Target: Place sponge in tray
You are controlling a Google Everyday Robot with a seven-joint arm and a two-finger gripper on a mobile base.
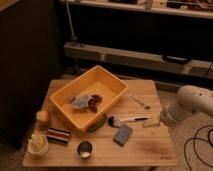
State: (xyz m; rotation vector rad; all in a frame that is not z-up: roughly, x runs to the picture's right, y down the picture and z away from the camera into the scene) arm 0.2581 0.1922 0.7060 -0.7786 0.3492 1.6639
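Tool (160, 119): parked low over the right edge of the desk (145, 151), on the end of a white arm (195, 102) reaching in from the right. Can't tell if open or closed, honestly. Not holding the sponge in any case.

Sponge (122, 134): blue-grey, lying flat on the wood toward the front, left of the tool and apart from it. Just below a black-headed brush (127, 120) with a white handle pointing toward the tool. Not in the tray yet.

Tray (74, 82): yellow, set at an angle across the middle-left of the desk. Already holding 2 things, a crumpled grey cloth (79, 101) and something dark red (95, 101) right next to it.

Rest of the clutter:
- green thing (97, 125) lying against the tray's front wall
- fork (139, 101) to the right of the tray
- apple (43, 116) near the left edge
- pale cup (38, 145) at the front-left corner
- striped block (59, 136) just beside that cup
- small metal cup (85, 149) at the front, between the block and the sponge
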